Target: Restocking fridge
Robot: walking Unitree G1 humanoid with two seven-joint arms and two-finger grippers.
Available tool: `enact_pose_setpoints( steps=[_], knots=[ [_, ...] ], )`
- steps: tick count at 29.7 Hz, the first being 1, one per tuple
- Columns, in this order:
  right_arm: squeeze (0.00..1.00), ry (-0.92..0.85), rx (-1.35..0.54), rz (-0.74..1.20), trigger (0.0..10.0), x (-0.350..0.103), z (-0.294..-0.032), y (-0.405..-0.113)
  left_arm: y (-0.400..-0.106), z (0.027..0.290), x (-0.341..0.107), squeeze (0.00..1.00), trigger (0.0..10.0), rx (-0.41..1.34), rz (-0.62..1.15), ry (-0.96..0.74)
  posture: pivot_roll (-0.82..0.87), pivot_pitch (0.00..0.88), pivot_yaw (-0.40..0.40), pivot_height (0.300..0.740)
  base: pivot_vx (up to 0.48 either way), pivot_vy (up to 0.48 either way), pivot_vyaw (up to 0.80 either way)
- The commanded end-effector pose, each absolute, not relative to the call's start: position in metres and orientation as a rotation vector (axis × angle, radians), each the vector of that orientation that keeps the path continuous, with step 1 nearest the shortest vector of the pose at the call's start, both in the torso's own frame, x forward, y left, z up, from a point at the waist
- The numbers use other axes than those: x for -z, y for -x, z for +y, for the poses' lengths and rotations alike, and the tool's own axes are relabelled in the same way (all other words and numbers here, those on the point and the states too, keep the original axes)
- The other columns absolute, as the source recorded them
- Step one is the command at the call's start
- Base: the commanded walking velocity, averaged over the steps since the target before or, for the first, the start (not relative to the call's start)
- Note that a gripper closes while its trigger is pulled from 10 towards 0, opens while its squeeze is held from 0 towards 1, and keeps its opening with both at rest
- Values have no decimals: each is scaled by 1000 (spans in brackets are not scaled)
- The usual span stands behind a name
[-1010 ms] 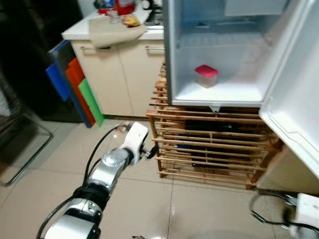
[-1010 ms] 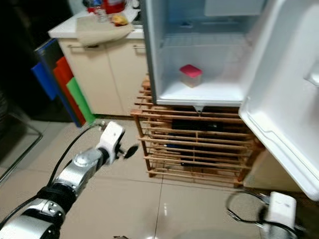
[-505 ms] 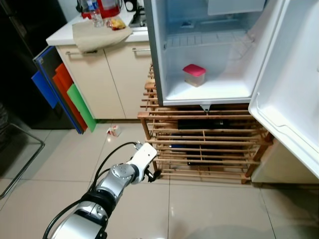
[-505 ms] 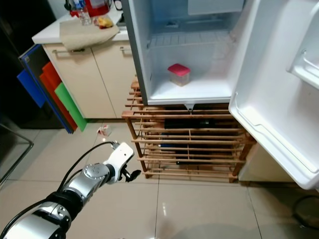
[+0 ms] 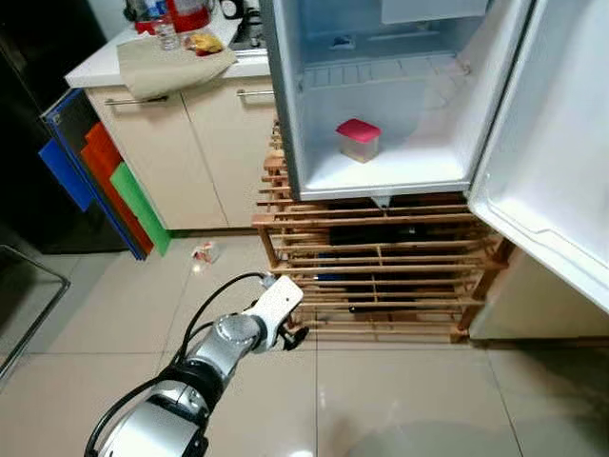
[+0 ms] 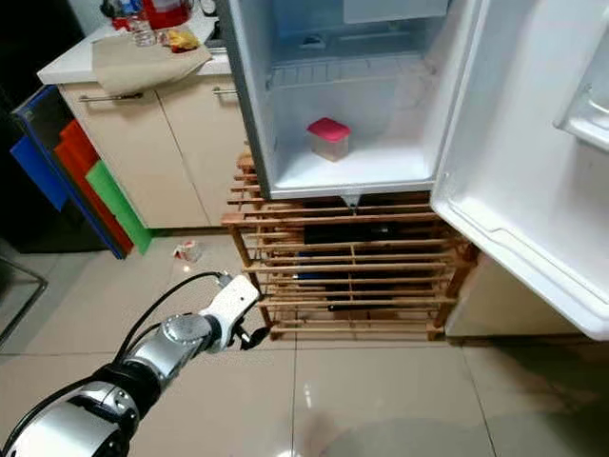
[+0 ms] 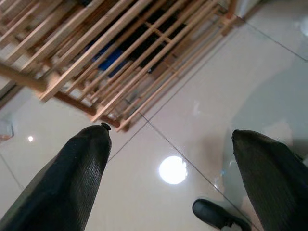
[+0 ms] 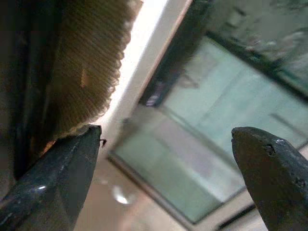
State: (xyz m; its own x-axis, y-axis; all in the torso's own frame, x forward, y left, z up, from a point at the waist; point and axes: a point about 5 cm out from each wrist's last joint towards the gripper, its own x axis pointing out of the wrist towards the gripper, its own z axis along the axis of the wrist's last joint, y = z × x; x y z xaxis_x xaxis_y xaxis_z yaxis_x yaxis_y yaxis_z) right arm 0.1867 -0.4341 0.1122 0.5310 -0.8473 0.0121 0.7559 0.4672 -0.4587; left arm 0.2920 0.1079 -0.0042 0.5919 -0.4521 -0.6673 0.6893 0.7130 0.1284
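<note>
Left gripper (image 5: 293, 335) has dropped (fingers spread) beside wooden rack (image 5: 381, 276).

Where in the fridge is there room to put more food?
The fridge floor is mostly bare: there is room to the left of the pink-lidded container, in front of it, and between it and the right wall. The wire shelf above looks bare too. The counter is crowded with a cloth and bottles.

Your head cameras look down at the open fridge (image 5: 381, 105) and wooden rack (image 5: 381, 276); your left wrist camera shares that rack (image 7: 120, 53), close above the floor (image 7: 202, 110).
</note>
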Motion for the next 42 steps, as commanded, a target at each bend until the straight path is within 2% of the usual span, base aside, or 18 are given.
enact_pose_setpoints(
  steps=[1, 3, 4, 6, 7, 9, 10, 12, 13, 16, 20, 23, 26, 31, 37, 40, 41, 42],
  knots=[
    [0, 413, 812, 85, 10000, -130, -406, -221, -294, 108, 3, 0, 10000, 683, 639, -419, -209, 0, 109, 740, 0, 0, 0],
    [0, 401, 770, 69, 10000, -129, -397, -227, -294, 107, 3, 0, 10000, 681, 640, -420, -209, 0, 109, 740, 0, 0, 0],
    [0, 350, 686, 50, 10000, -125, -379, -235, -292, 106, 5, 0, 10000, 678, 644, -422, -209, 0, 109, 740, 0, 0, 0],
    [0, 308, 607, 33, 10000, -122, -361, -241, -290, 105, 7, 0, 10000, 674, 648, -423, -210, 0, 109, 740, 0, 0, 0],
    [0, 308, 607, 33, 10000, -122, -361, -241, -290, 105, 7, 0, 10000, 674, 648, -423, -210, 0, 109, 740, 0, 0, 0],
    [0, 185, 401, -1, 10000, -119, -323, -247, -288, 106, 10, 0, 10000, 670, 656, -428, -211, 0, 109, 740, 0, 0, 0],
    [0, 112, 221, -6, 10000, -119, -296, -246, -286, 107, 12, 0, 10000, 667, 663, -432, -211, 0, 111, 740, 0, 0, 0],
    [0, 11, -19, 17, 10000, -120, -264, -240, -284, 110, 14, 0, 10000, 663, 672, -437, -212, 0, 114, 740, 0, 0, 0],
    [0, 11, -19, 17, 10000, -120, -264, -240, -284, 110, 14, 0, 10000, 663, 672, -437, -212, 0, 114, 740, 0, 0, 0],
    [0, -92, -315, 190, 10000, -111, -243, -216, -280, 117, 19, 0, 10000, 660, 700, -444, -218, 0, 118, 740, 0, 0, 0],
    [0, -53, -320, 283, 10000, -103, -260, -208, -272, 126, 27, 0, 10000, 658, 757, -455, -219, 0, 118, 740, 0, 0, 0],
    [0, -33, -217, 230, 10000, -118, -274, -224, -259, 131, 39, 0, 10000, 650, 821, -476, -218, 0, 117, 740, 0, 0, 0],
    [0, -22, -168, 207, 10000, -122, -277, -231, -257, 130, 40, 0, 10000, 647, 826, -476, -214, 0, 114, 740, 0, 0, 0],
    [0, 42, 65, 149, 10000, -124, -286, -251, -254, 126, 43, 0, 10000, 626, 811, -467, -205, 0, 105, 740, 0, 0, 0],
    [0, 143, 95, 103, 10000, -120, -259, -260, -258, 115, 38, 0, 10000, 584, 726, -376, -197, 0, 102, 740, 0, 0, 0],
    [0, 146, 112, 63, 10000, -118, -234, -270, -279, 107, 16, 0, 10000, 515, 543, -253, -183, 0, 96, 740, 0, 0, 0],
    [0, 146, 112, 63, 10000, -118, -234, -270, -279, 107, 16, 0, 10000, 515, 543, -253, -183, 0, 96, 740, 0, 0, 0],
    [0, 133, 117, 42, 10000, -117, -219, -279, -295, 102, -4, 0, 10000, 500, 411, -152, -168, 0, 87, 740, 0, 0, 0]
  ],
)
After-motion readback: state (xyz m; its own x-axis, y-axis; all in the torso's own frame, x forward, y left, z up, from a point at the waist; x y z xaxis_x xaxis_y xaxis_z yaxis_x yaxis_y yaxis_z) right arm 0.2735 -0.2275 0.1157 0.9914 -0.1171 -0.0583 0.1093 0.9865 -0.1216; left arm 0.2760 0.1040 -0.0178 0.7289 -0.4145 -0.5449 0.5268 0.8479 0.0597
